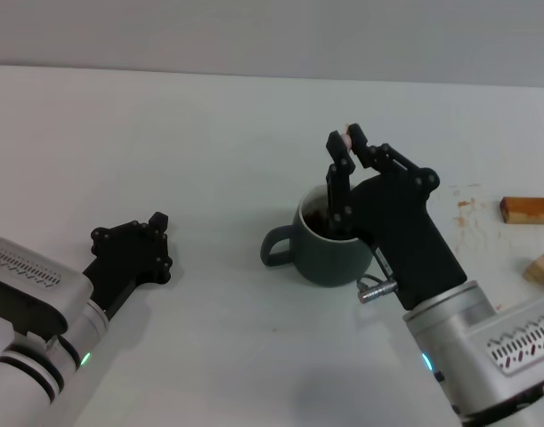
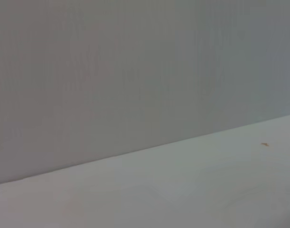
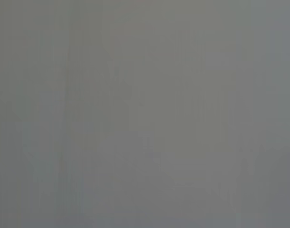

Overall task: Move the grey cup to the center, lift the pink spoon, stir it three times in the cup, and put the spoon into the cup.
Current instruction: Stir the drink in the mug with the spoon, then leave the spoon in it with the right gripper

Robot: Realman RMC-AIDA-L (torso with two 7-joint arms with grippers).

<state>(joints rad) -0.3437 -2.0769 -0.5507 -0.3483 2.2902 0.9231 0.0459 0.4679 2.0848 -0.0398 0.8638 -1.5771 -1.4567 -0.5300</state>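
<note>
The grey cup [image 1: 329, 256] stands on the white table near the middle of the head view, with its loop handle pointing left. My right gripper [image 1: 347, 137] is above the cup's far rim, shut on the rounded pale end of the pink spoon [image 1: 345, 135]. The rest of the spoon is hidden behind the black fingers [image 1: 336, 182], which reach down to the cup's mouth. My left gripper [image 1: 145, 242] rests low at the left, well apart from the cup. The wrist views show neither the cup nor the spoon.
Two tan wooden blocks [image 1: 527, 209] [image 1: 542, 267] lie at the right edge, with small brownish stains [image 1: 465, 206] on the table beside them. The left wrist view shows only the table [image 2: 192, 190] and a grey wall.
</note>
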